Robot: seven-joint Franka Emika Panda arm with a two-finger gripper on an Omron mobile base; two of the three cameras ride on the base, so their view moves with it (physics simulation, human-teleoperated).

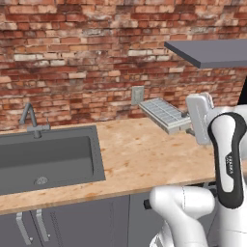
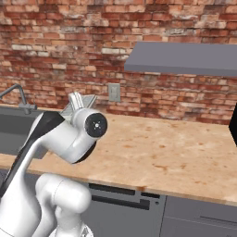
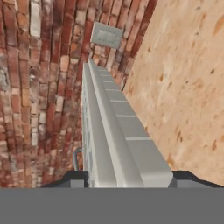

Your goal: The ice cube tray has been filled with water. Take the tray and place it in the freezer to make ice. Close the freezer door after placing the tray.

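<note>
Nearest the hand camera, the gripper pinches one short end of the ice cube tray, one dark finger on each side of its thin section. From that grip the tray's long edge runs straight away toward a grey wall outlet set in the brick wall.

Left base view: the ice cube tray is held clear of the wooden counter, raised above its back right part and touching nothing but the gripper. Its long axis points from the hand toward the wall and leftward; its gridded face looks roughly up, with a slight tilt.

Handling, judged from its form: a stiff, light, shallow tray. If its cells hold water, as the task states, any roll or sudden stop would likely spill it. An end grip gives a long lever, so the far end may sag or swing. Keeping the grid face level matters most.

Farther left lie the sink and faucet. A grey shelf hangs above.
</note>
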